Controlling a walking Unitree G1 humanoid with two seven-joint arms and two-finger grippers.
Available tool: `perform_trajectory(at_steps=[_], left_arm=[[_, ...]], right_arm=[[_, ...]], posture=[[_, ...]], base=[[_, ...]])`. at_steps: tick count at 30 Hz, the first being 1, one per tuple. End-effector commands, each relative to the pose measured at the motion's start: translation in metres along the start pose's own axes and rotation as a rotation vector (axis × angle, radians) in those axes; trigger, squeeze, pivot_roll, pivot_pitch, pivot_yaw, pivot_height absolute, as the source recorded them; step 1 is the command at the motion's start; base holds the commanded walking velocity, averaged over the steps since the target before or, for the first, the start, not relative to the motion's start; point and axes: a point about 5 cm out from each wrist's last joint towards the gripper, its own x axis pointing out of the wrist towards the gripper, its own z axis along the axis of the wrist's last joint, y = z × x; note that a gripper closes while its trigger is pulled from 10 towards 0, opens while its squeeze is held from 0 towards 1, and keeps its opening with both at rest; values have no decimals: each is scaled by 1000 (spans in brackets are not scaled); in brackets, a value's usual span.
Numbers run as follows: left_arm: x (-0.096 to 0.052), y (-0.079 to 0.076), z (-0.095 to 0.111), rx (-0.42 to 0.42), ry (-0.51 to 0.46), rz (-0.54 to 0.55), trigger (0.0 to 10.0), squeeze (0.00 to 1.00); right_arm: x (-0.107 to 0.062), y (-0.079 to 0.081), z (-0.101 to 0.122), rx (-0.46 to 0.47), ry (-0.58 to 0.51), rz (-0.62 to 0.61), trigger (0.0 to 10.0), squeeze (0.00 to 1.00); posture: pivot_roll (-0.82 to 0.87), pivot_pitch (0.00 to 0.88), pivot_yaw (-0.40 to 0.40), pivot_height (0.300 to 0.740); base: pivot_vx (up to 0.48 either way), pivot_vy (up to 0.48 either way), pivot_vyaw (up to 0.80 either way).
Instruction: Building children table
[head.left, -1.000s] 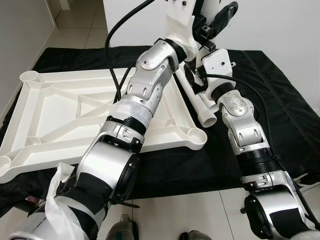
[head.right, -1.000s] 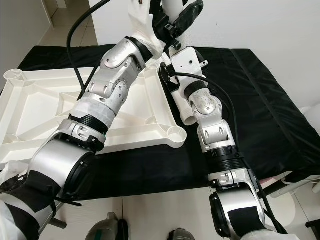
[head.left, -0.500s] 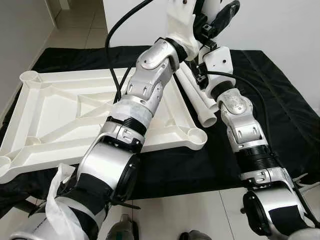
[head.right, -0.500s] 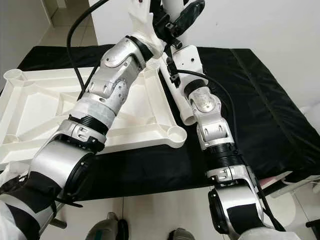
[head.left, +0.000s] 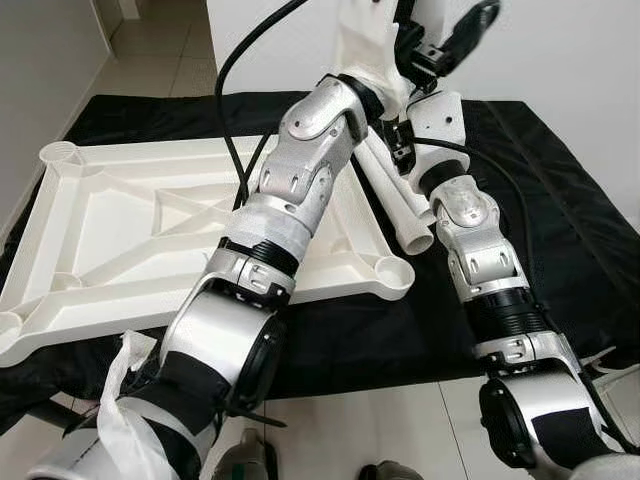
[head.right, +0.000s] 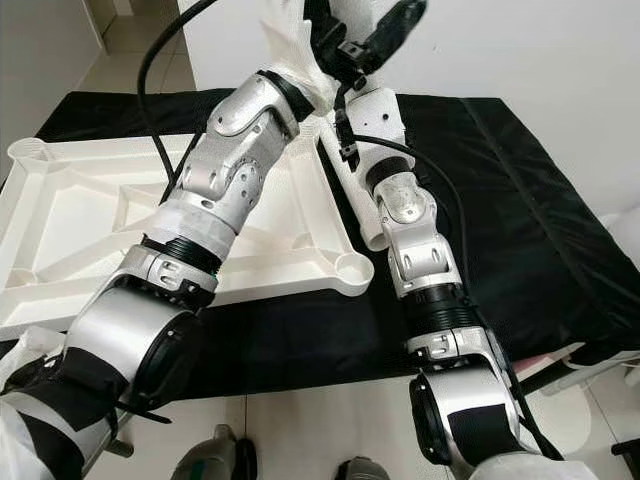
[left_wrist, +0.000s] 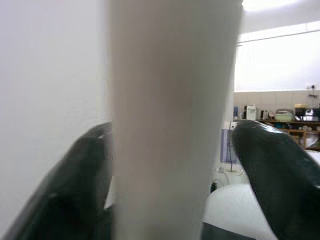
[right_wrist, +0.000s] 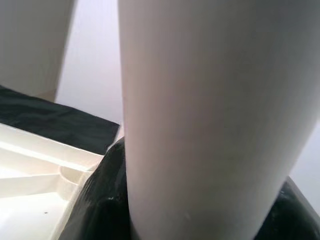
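Note:
The white table top (head.left: 120, 210) lies upside down on a black cloth, with round leg sockets (head.left: 393, 270) at its corners. Both arms reach up and away over its far right corner. In the left wrist view my left gripper (left_wrist: 172, 160) is open around a white table leg (left_wrist: 170, 90) that stands between its black fingers (left_wrist: 75, 190). My right gripper (right_wrist: 200, 205) is shut on a white table leg (right_wrist: 210, 90). In the head view one black finger (head.left: 468, 22) of the left gripper reaches the picture's top edge. I cannot tell whether both grippers are at the same leg.
More white legs (head.left: 400, 200) lie on the black cloth (head.left: 560, 200) just right of the table top, under my right forearm. A white wall stands behind the cloth. Tiled floor runs along the near edge, and a pale object (head.right: 590, 360) pokes out at the cloth's near right corner.
Both arms hold about the same pose; the left gripper's finger now sits more to the right. The table top and the lying legs have not moved.

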Motion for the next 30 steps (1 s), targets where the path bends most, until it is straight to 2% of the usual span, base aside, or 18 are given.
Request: perform_trajectory(at_steps=[1, 3, 4, 7, 8, 9, 10, 11, 13, 17, 21, 22, 25, 30], left_arm=[[0, 1, 5, -43, -11, -46, 10000, 878], [0, 1, 5, -43, -11, -46, 10000, 878], [0, 3, 7, -73, -22, -34, 10000, 0], [-1, 14, 11, -160, -33, 15, 10000, 0], [-1, 14, 11, -160, -33, 15, 10000, 0], [-3, 25, 14, -210, -41, 55, 10000, 0], [-3, 25, 14, -210, -41, 55, 10000, 0], [-6, 33, 16, -234, -42, 85, 10000, 0], [-16, 51, 14, -195, -12, 139, 10000, 0], [-24, 60, 10, -169, 22, 167, 10000, 0], [-45, 83, -6, -144, 135, 262, 10000, 0], [-45, 83, -6, -144, 135, 262, 10000, 0], [-58, 90, -20, -108, 241, 290, 10000, 0], [-62, 90, -31, -95, 307, 302, 10000, 0]], right_arm=[[3, -6, 2, 49, 3, -56, 10000, 0], [3, -6, 2, 49, 3, -56, 10000, 0], [3, -6, 2, 63, 4, -64, 10000, 0], [2, -7, 1, 114, 6, -93, 10000, 0], [2, -7, 1, 114, 6, -93, 10000, 0], [1, -9, -1, 142, 12, -119, 10000, 0], [1, -9, -1, 142, 12, -119, 10000, 0], [-1, -10, -4, 165, 16, -138, 10000, 0], [-5, -11, -9, 198, 28, -169, 10000, 0], [-7, -12, -11, 206, 29, -188, 10000, 0], [-10, -22, -9, 211, 14, -260, 10000, 0], [-10, -22, -9, 211, 14, -260, 10000, 0], [-18, -31, -11, 211, 6, -329, 10000, 0], [-24, -34, -15, 217, 12, -366, 10000, 0]], posture=[[27, 0, -7, 740], [27, 0, -7, 740], [27, 0, -7, 740], [24, 0, -4, 740], [24, 0, -4, 740], [22, 0, 2, 740], [22, 0, 2, 740], [22, 0, 6, 740], [23, 0, 17, 740], [19, 0, 39, 740], [2, 0, 87, 740], [2, 0, 87, 740], [-18, 0, 119, 740], [-20, 0, 131, 740]], base=[[0, 0, 0], [0, 0, 0], [0, 0, 0], [0, 0, 0], [0, 0, 0], [0, 0, 0], [0, 0, 0], [0, 0, 0], [0, 0, 0], [0, 0, 0], [0, 0, 0], [0, 0, 0], [0, 0, 0], [0, 0, 0]])
